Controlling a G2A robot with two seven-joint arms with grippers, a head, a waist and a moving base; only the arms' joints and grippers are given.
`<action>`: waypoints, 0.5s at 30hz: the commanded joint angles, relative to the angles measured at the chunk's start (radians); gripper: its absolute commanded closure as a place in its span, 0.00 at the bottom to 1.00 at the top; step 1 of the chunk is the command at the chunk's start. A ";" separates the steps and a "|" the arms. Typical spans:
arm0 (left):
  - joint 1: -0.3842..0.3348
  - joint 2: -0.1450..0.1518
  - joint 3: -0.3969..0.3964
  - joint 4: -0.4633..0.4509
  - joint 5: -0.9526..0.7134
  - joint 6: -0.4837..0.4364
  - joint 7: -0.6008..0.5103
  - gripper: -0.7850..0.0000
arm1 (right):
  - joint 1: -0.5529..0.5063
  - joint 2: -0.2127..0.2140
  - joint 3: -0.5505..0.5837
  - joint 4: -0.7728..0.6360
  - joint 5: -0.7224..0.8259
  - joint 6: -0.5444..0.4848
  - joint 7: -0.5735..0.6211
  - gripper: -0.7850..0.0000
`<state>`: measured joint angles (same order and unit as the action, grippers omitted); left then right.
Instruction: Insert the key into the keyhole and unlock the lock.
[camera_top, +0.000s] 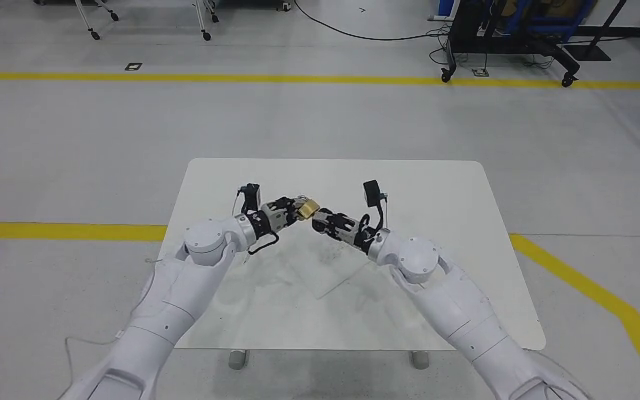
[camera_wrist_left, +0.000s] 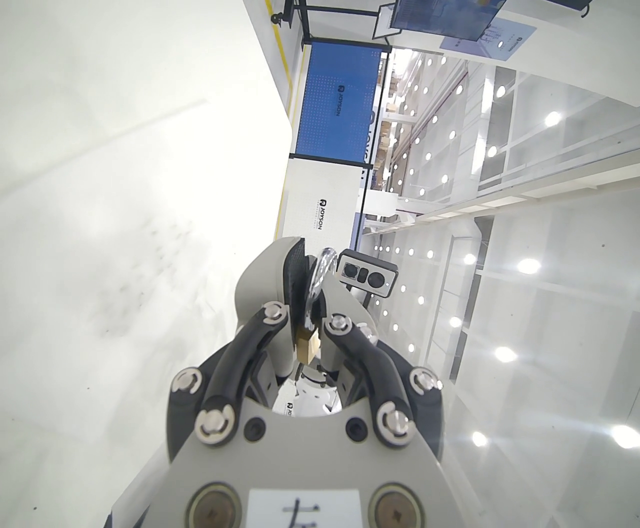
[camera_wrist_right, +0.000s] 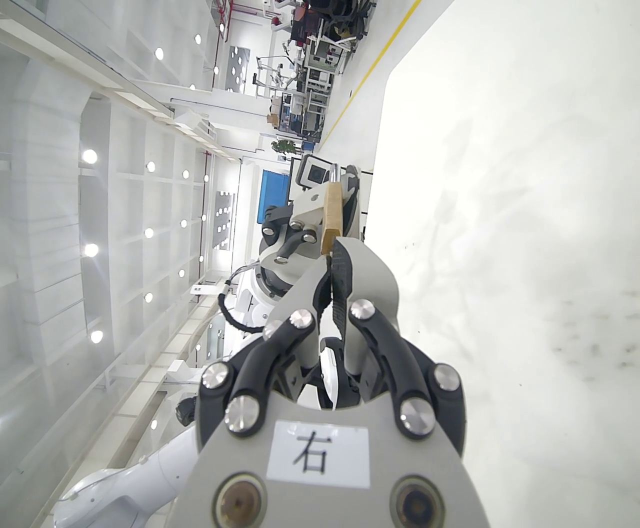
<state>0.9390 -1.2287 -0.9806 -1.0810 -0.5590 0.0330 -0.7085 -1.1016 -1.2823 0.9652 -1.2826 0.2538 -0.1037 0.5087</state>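
- Right now, two white robot arms are meeting tip to tip in the air above the middle of a white surface (camera_top: 440, 190).
- The left fingers (camera_wrist_left: 265, 290) are clamping shut on a small brass lock (camera_top: 307, 208). They are gripping it near its silver shackle (camera_wrist_left: 322, 270) and holding it lifted off the surface.
- The lock's free brass end is pointing across at the other arm. That end is probably where the keyhole is sitting, though the hole itself is too small to make out.
- The right fingers (camera_wrist_right: 367, 280) are pressing together with no gap showing, and their tips are touching the brass end of the lock.
- The key is presumably sitting pinched between those tips, but it is hidden. I cannot tell whether it is already entering the keyhole.
- As for handling, the lock is looking like solid metal: rigid, dense for its size, smooth-sided and unlikely to break. The likely trouble is slipping, since a round shackle may be giving the pads little to bite on, and the lock may swivel once the key is twisting.
- A steadier hold would be across the flat brass faces, leaving the keyhole end free.
- The key should be thin, stiff and light. It is best pinched flat across its broad head, so that turning the wrist turns the blade and it is not sliding between the pads.
- Lining the key up is going to need a straight, gentle push, since both pieces are hard and will not give.
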 joint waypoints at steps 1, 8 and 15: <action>-0.004 -0.003 -0.002 0.018 -0.018 -0.009 -0.014 1.00 | 0.009 -0.002 0.004 0.015 0.015 -0.002 0.009 0.00; -0.030 -0.017 -0.010 0.102 -0.067 -0.059 -0.036 1.00 | 0.009 -0.003 0.005 0.017 0.023 -0.003 0.016 0.00; -0.036 -0.031 -0.019 0.144 -0.098 -0.159 -0.029 1.00 | 0.009 -0.003 0.005 0.017 0.023 -0.003 0.016 0.00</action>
<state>0.9025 -1.2584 -0.9975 -0.9415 -0.6503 -0.1060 -0.7364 -1.0922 -1.2850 0.9698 -1.2658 0.2771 -0.1071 0.5251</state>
